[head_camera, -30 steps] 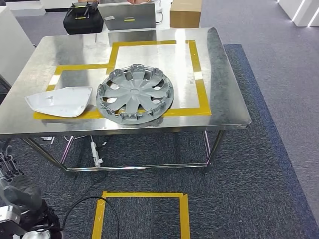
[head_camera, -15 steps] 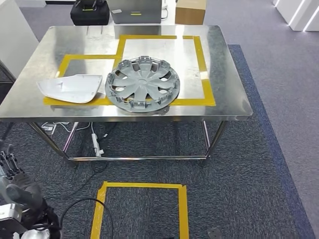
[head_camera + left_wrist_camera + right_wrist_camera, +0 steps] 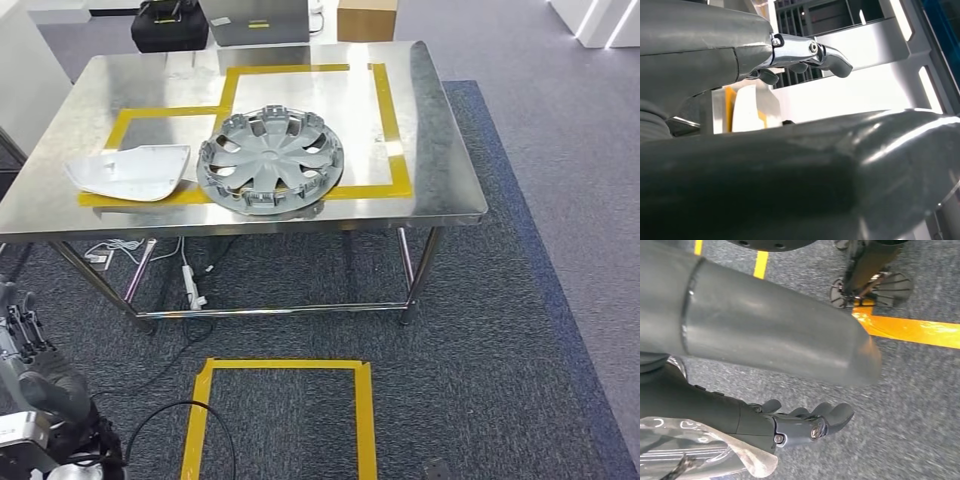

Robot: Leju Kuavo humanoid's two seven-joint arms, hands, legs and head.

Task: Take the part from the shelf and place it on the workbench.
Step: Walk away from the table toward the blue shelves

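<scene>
Low at the head view's bottom-left corner sits the left arm, w/ the left robot hand (image 3: 30, 375) hanging beside the body, well short of the bench (image 3: 445, 170). Left wrist view: left robot hand (image 3: 802, 55) has its thick grey thumb stretched across the frame and darker, metal-tipped fingers (image 3: 828, 56) reaching out above it, apart from the thumb; nothing between them, so it's loosely spread and empty. Behind the fingers: bright white panels and a dark slatted rack, blurred.

Right wrist view: right robot hand (image 3: 791, 390) points down twd grey carpet, thumb long and straight, dark fingers (image 3: 817, 422) gently curled but apart from the thumb. Nothing held; relaxed, spread. Clear plastic wrap sits at the wrist. A yellow tape strip (image 3: 911, 330) on the floor passes beyond the thumb tip.

Head view: the steel bench stands ahead, marked w/ yellow tape outlines. Grey wheel cover (image 3: 270, 160) lies flat on the bench, roughly mid-top, overlapping the near tape line of the larger outline. Just beside it, twd the robot's left, a white curved part (image 3: 128, 172) lies flat, its near edge on the tape; can't tell if the two touch. On the carpet in front of the bench, a yellow tape square (image 3: 279, 415). A black cable curls next to its left side. Beyond the bench: black bag (image 3: 170, 25), grey case, cardboard box (image 3: 366, 18).
</scene>
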